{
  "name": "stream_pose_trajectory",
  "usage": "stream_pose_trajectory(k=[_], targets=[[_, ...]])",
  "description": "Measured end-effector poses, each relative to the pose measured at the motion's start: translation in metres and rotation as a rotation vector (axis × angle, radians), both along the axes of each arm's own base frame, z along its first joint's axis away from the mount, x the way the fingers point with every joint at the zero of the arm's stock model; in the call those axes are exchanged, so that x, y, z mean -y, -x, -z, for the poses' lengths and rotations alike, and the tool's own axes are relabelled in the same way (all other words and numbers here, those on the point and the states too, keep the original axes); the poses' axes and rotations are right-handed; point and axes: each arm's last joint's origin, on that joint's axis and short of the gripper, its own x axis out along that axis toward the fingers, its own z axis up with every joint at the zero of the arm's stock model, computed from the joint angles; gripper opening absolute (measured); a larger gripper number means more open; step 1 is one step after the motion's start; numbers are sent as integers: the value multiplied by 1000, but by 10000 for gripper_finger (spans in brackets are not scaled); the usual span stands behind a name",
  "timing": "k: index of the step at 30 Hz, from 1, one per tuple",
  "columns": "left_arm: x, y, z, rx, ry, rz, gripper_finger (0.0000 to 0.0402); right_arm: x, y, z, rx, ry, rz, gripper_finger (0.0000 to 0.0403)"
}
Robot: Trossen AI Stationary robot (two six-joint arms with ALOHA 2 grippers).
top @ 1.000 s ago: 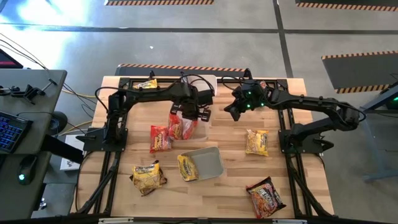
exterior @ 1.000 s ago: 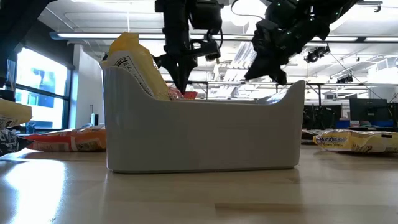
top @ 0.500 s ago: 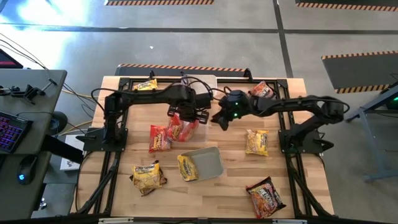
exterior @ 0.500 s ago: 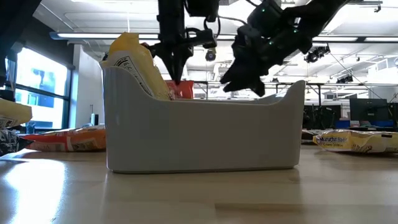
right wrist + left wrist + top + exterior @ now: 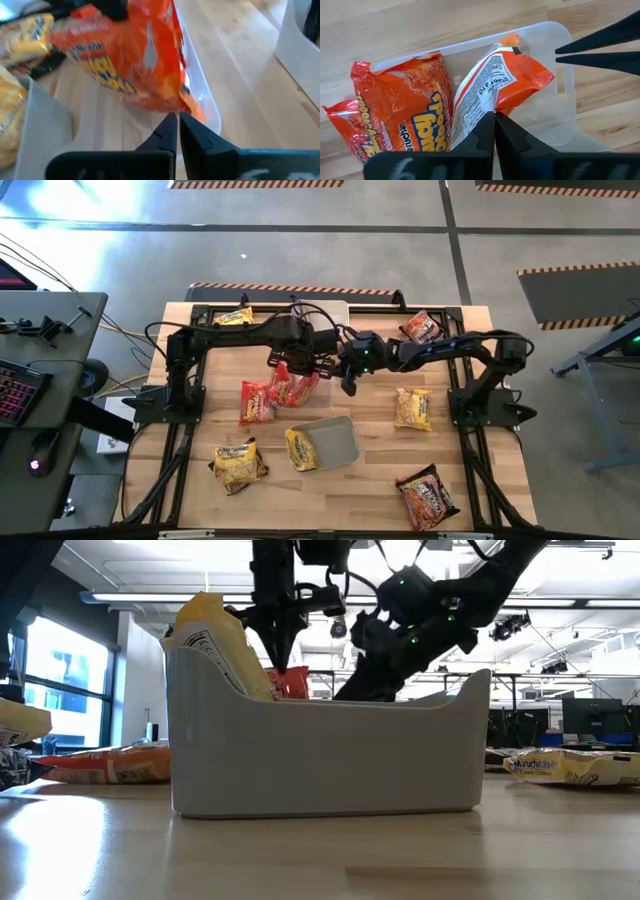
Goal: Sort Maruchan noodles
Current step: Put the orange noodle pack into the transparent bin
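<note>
While most of the crinkly Maruchan ramen packets lie loose on the wooden table (image 5: 370, 470), the sorting looks only partly done. A clear rectangular plastic tub (image 5: 560, 85) near the table's middle holds two orange-red packets. One of them, the orange-red packet with a white printed back (image 5: 492, 82), is pinched at its edge by the left gripper (image 5: 494, 122), whose fingers are closed on the wrapper; the other, the orange-red packet showing its label (image 5: 405, 115), lies beside it in the tub. A grey rectangular bin (image 5: 335, 442) nearer the front carries a yellow packet (image 5: 301, 449) leaning on its rim.

Left to sort, by appearance: a red packet (image 5: 256, 402) beside the clear tub, a yellow packet at front left (image 5: 237, 464), a yellow packet on the right (image 5: 413, 408), a dark red packet at front right (image 5: 427, 496), a red packet at the back right (image 5: 421, 327) and a yellow packet at the back left (image 5: 238, 316).

The right gripper (image 5: 178, 131) has its fingers pressed together on nothing, its tips just beside the clear tub's rim and just to the right of the hanging orange-red packet, apart from it.
</note>
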Motion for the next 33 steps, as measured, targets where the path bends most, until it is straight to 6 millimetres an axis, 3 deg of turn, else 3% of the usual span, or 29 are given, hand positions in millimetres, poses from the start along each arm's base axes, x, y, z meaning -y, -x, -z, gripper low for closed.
stream_pose_trajectory(k=[17, 26, 33], targets=[[5, 10, 1, -108, 46, -85, 0, 1, 2, 6, -82, -7, 25, 0], [5, 2, 19, -156, 37, -60, 0, 1, 2, 7, -85, -12, 19, 0], [2, 12, 15, -230, 31, -65, 0, 1, 3, 8, -99, -17, 17, 0]])
